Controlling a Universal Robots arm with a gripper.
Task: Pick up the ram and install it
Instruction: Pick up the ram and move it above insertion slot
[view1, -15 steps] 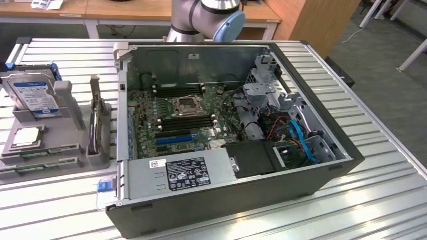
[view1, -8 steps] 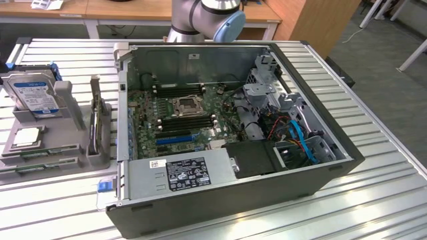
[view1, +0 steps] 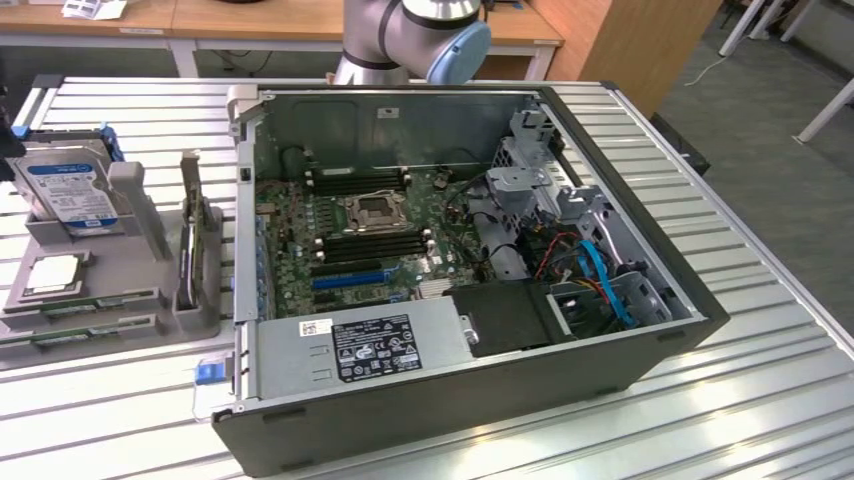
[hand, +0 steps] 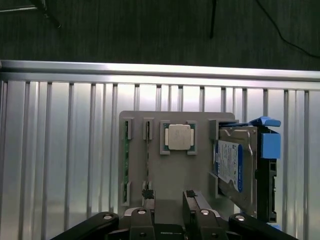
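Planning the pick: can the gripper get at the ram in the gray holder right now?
Probably yes. The gripper is open above the holder, and nothing covers the ram; the processor sits beside it, apart.

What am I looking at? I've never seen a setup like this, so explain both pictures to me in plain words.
The jointed machine is a robot arm, at the far side of a slatted metal table. The exterior view comes from a camera off the arm. The wrist view comes from a camera on its wrist, looking down past its gripper. On the table sits an open computer case with its motherboard exposed. On the exterior view's left, a grey holder carries parts: thin green ram sticks, a square processor chip, a hard drive and an upright dark card. The gripper is open, holds nothing and hangs over the holder.
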